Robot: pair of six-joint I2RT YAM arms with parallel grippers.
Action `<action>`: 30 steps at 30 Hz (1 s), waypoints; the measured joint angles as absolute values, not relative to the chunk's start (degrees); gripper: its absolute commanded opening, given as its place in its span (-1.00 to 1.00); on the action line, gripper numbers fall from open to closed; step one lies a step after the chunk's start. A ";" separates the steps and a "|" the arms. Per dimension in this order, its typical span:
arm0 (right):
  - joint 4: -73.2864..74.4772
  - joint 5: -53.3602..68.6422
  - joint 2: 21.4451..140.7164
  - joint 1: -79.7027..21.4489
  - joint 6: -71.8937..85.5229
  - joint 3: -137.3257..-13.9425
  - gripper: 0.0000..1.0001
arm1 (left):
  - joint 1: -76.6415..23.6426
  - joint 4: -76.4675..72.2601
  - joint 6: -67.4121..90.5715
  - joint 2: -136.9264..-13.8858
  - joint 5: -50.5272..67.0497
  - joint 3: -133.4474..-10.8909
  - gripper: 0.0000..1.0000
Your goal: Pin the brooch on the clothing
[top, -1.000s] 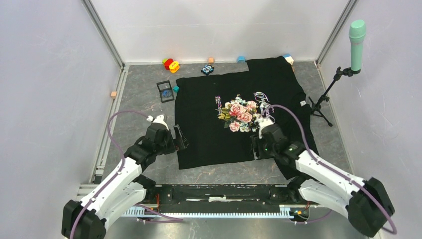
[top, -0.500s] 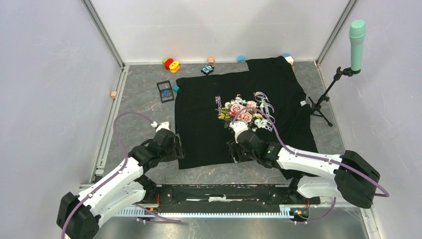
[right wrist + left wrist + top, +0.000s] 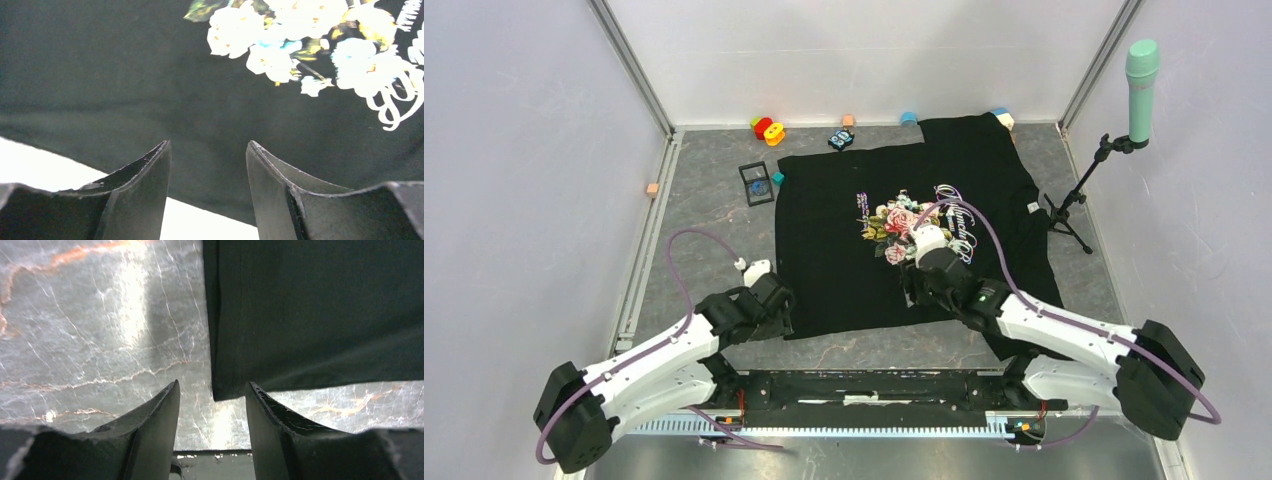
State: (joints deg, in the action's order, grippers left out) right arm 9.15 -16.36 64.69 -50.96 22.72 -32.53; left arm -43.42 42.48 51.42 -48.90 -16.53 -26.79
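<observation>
Just ahead of the left claw, spread and empty, lies a hem corner of the black T-shirt on the marble table. The right claw, likewise released, hovers over the shirt just short of its rose print; the brooch cannot be made out.

Your table is grey stone pattern with pale and orange veins. A black T-shirt lies spread flat over the middle and right, print up. Off its far-left corner you have a black square frame with a teal cube just beside it. Along the far wall sit a red-and-yellow toy, a dark toy, an orange cube and a blue block. Another orange cube sits by the left rail. A microphone stand stands at the right.
</observation>
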 measured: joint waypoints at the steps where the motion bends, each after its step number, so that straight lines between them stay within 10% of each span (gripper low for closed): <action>1: 9.13 -16.34 63.70 -49.60 22.39 -32.16 0.25 | -44.53 43.05 52.21 -49.17 -16.53 -26.79 0.12; 30: 12.16 -14.13 49.17 -39.68 19.66 -22.46 0.25 | -50.76 36.58 64.20 -52.58 -19.25 -22.81 -0.96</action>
State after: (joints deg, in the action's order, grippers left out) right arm 12.16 -14.13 49.17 -39.68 19.66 -22.46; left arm -50.76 36.58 64.20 -52.58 -19.25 -22.81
